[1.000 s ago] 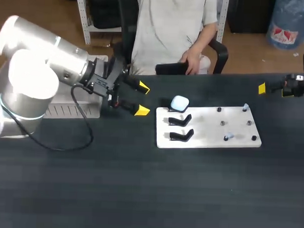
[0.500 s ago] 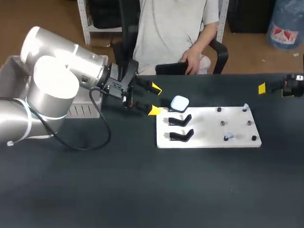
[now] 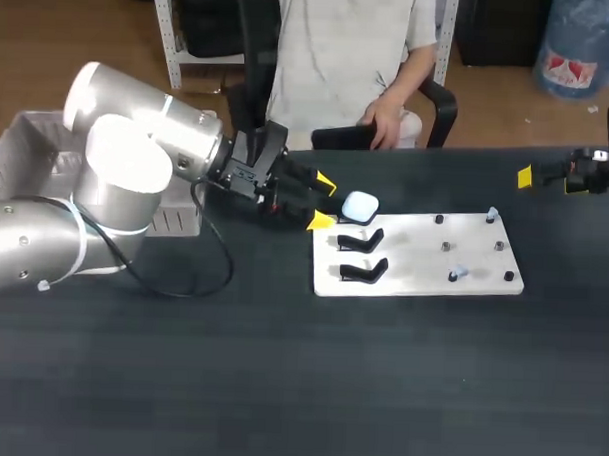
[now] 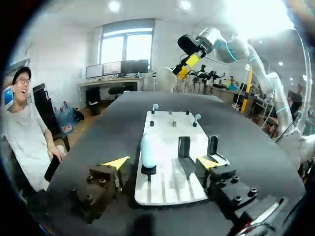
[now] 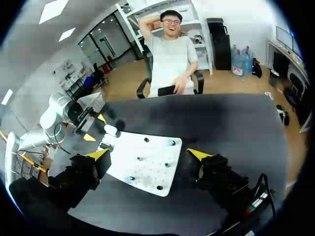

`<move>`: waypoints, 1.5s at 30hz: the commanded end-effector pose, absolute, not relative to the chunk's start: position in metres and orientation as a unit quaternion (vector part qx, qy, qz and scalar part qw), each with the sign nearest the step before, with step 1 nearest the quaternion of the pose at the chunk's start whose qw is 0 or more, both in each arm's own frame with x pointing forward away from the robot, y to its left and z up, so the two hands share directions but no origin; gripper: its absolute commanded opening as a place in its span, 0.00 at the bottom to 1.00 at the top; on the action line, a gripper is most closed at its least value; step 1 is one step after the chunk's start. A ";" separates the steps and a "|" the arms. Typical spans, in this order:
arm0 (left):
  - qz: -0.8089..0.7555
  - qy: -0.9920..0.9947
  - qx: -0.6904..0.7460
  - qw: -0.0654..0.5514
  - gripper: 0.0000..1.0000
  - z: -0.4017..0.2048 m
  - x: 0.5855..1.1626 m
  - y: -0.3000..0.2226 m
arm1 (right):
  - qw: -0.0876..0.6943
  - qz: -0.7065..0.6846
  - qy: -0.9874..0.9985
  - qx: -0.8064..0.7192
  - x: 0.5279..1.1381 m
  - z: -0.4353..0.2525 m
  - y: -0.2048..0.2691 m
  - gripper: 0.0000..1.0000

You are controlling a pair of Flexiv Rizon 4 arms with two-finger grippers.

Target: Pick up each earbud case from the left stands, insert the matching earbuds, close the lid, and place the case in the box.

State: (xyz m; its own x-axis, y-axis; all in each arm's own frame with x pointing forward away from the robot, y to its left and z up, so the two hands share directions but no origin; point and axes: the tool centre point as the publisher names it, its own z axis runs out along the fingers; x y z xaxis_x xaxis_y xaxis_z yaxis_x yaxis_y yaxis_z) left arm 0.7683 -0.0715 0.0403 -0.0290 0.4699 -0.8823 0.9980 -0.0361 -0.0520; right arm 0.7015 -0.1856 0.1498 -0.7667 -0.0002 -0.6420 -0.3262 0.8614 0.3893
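A pale blue earbud case (image 3: 360,206) sits on the farthest of three black stands at the left end of a white board (image 3: 424,257). The other two stands (image 3: 362,240) (image 3: 363,271) are bare. My left gripper (image 3: 323,202) is open just left of the case, without touching it. In the left wrist view the case (image 4: 146,150) stands upright just ahead of the gripper (image 4: 162,162), nearer one fingertip. Small pale earbuds (image 3: 492,213) (image 3: 459,272) rest on pegs at the board's right. My right gripper (image 5: 147,155) hangs open high over the table's far right (image 3: 576,175).
A grey slatted box (image 3: 27,143) stands at the table's left edge behind my left arm. Several black pegs (image 3: 445,247) stick up from the board. A black cable (image 3: 208,275) loops from the left wrist over the dark tabletop.
My left arm has moved a short way right over the table, bringing its gripper from just left of the board up close to the case. The right arm has not moved.
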 end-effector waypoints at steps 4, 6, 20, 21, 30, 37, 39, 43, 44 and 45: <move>-0.390 0.602 0.605 0.346 0.62 0.033 0.778 -0.083 | 0.329 0.248 0.907 -0.091 0.701 0.150 -0.186 1.00; -0.390 0.603 0.604 0.347 0.65 0.032 0.780 -0.085 | 0.329 0.248 0.907 -0.091 0.701 0.150 -0.186 1.00; -0.399 0.597 0.605 0.343 0.51 0.027 0.779 -0.096 | 0.329 0.248 0.907 -0.091 0.701 0.150 -0.186 1.00; -0.399 0.597 0.606 0.343 0.52 0.027 0.780 -0.096 | 0.329 0.248 0.907 -0.091 0.701 0.150 -0.186 1.00; -0.402 0.593 0.606 0.344 0.53 0.024 0.782 -0.103 | 0.329 0.248 0.907 -0.091 0.701 0.150 -0.186 1.00; -0.401 0.594 0.606 0.345 0.50 0.021 0.786 -0.108 | 0.329 0.248 0.907 -0.091 0.701 0.150 -0.186 1.00; -0.401 0.594 0.606 0.344 0.49 0.019 0.787 -0.108 | 0.329 0.248 0.907 -0.091 0.701 0.150 -0.186 1.00; -0.401 0.594 0.606 0.344 0.50 0.019 0.788 -0.108 | 0.329 0.248 0.907 -0.091 0.701 0.150 -0.186 1.00; -0.401 0.593 0.607 0.345 0.50 0.018 0.789 -0.109 | 0.329 0.248 0.907 -0.091 0.701 0.150 -0.186 1.00; -0.401 0.593 0.607 0.345 0.50 0.018 0.790 -0.109 | 0.329 0.248 0.907 -0.091 0.701 0.150 -0.186 1.00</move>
State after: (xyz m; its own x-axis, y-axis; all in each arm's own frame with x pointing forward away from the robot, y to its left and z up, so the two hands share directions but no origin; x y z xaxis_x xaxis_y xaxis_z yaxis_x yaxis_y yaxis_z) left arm 0.7845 -0.1077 0.0204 -0.0296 0.4465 -0.8943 0.9972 -0.0489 -0.0574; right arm 0.7015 -0.1856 0.1498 -0.7667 -0.0002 -0.6420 -0.3262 0.8614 0.3893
